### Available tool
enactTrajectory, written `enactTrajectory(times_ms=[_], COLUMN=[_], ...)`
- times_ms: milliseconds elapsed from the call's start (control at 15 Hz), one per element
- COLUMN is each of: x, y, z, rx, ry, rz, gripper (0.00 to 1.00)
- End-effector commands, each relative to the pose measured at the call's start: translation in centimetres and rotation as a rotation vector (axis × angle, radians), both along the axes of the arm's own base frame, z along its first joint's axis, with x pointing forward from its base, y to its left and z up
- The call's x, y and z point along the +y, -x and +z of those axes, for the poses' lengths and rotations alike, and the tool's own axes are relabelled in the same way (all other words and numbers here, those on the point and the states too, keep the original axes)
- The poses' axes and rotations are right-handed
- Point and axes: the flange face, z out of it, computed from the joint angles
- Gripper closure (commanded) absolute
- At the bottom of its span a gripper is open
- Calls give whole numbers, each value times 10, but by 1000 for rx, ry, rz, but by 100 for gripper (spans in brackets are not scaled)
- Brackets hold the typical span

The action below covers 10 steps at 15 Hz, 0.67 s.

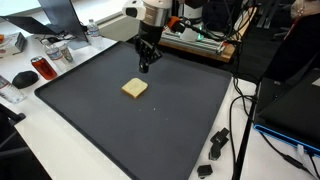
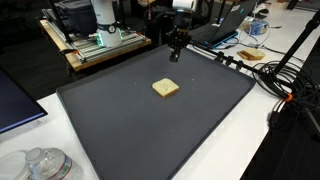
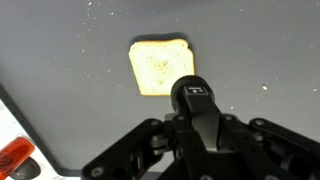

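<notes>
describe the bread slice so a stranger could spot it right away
Find the big dark mat covering the white table. Near its middle lies a square bread slice. Its pale tan face sets it apart from the small black parts at the mat's edge.

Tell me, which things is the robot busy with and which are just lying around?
Busy with:
gripper
bread slice

Lying around:
computer mouse
red object
black clips
cables
</notes>
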Motion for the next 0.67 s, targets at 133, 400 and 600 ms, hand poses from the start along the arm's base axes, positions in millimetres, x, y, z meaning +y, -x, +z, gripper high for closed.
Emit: enactTrajectory(times_ms=[133, 400, 600], x=[-2, -21, -40], y=[-24, -43, -59], z=[3, -3, -5], rx=[111, 206, 231], ry=[23, -27, -100], rz=[-61, -108, -110], gripper=[95, 95, 95])
